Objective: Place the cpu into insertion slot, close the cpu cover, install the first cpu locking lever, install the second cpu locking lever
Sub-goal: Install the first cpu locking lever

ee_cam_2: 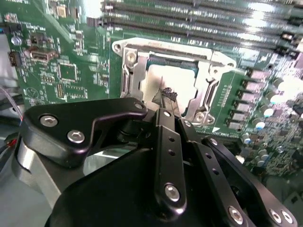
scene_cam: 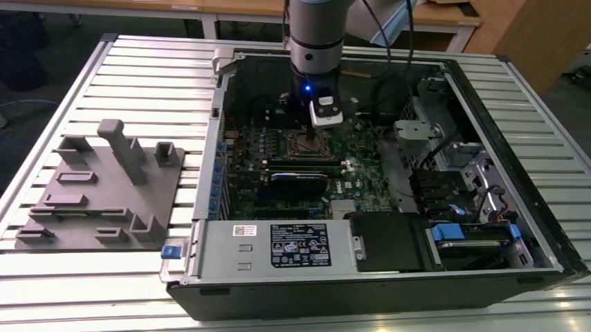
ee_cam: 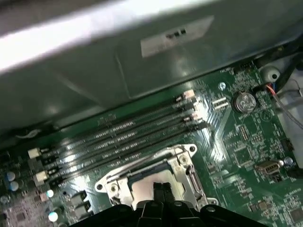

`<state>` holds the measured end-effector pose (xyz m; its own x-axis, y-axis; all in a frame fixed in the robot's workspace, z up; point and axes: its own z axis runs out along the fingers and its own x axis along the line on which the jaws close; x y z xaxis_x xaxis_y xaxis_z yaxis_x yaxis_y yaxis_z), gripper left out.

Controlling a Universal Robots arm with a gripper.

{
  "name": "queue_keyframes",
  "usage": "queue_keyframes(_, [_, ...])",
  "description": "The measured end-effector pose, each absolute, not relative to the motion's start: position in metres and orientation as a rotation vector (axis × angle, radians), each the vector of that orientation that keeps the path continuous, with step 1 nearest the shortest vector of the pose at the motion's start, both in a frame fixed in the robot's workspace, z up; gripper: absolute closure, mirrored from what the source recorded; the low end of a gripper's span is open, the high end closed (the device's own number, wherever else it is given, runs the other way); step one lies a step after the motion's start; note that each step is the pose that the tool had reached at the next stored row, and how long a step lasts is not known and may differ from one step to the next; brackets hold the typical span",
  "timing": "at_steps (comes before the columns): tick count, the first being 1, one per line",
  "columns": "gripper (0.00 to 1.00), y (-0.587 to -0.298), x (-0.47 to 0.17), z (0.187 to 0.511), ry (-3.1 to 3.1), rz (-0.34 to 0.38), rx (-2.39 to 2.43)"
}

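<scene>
The cpu (ee_cam_2: 182,82), its silver top showing, lies in the insertion slot (ee_cam_2: 180,60) on the green board. The cpu cover (ee_cam_2: 163,48), a silver frame, lies flat around it, and the cpu shows through its window. My gripper (ee_cam_2: 165,97) is shut with nothing between its narrow black fingertips, which stand over the middle of the cpu's top, at or just above it. The first wrist view has the fingertips (ee_cam: 162,188) pressed together over the cpu (ee_cam: 142,188), inside the cover (ee_cam: 147,161). In the exterior view the gripper (scene_cam: 317,131) hangs over the slot (scene_cam: 309,144) inside the open computer case.
Long black memory slots (ee_cam: 123,137) run beside the socket. The case walls (scene_cam: 207,149), a power supply (scene_cam: 277,245) and drive bays (scene_cam: 452,180) surround the board. On the slatted table, a grey fixture (scene_cam: 106,183) stands at the exterior view's left.
</scene>
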<state>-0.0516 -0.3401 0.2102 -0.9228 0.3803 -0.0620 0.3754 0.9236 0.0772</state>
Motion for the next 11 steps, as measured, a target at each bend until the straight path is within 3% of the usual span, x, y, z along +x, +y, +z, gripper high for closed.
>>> queue_keyframes(11, [0.89, -0.3415, -0.0516, 0.2098, 3.034, 0.088, 0.447])
